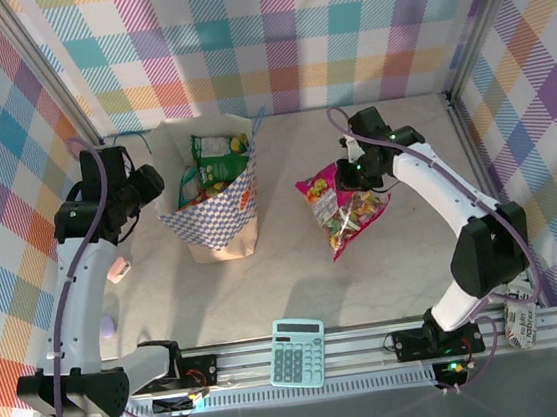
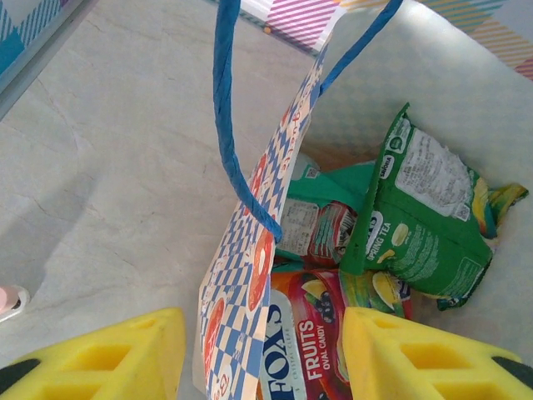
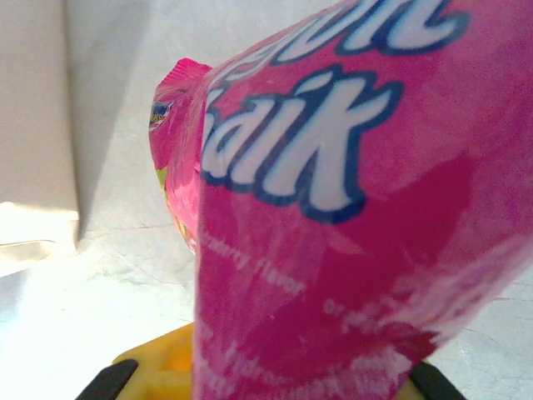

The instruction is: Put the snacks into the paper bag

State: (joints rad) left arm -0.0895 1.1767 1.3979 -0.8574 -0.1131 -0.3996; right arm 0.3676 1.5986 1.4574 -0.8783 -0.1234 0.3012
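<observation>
The paper bag (image 1: pixel 216 208) stands open at the table's left middle, with green (image 1: pixel 220 150) and other snacks inside. My left gripper (image 1: pixel 147 188) hovers at its left rim. Its yellow fingers (image 2: pixel 108 358) stand open astride the checkered bag wall (image 2: pixel 241 308), without pinching it. Inside lie a green packet (image 2: pixel 425 225), a teal one (image 2: pixel 321 208) and a red-orange fruit candy packet (image 2: pixel 312 342). A big magenta packet (image 1: pixel 344 206) lies right of centre, and my right gripper (image 1: pixel 357 172) is shut on its upper edge. Close up, the magenta packet (image 3: pixel 350 208) fills the gap between that gripper's (image 3: pixel 275 375) jaws.
A pale teal calculator (image 1: pixel 297 351) lies at the near edge between the arm bases. A small pink object (image 1: pixel 118 272) sits by the left wall. The bag's blue cord handle (image 2: pixel 229 125) loops up above the rim. Checkered walls enclose the table on three sides.
</observation>
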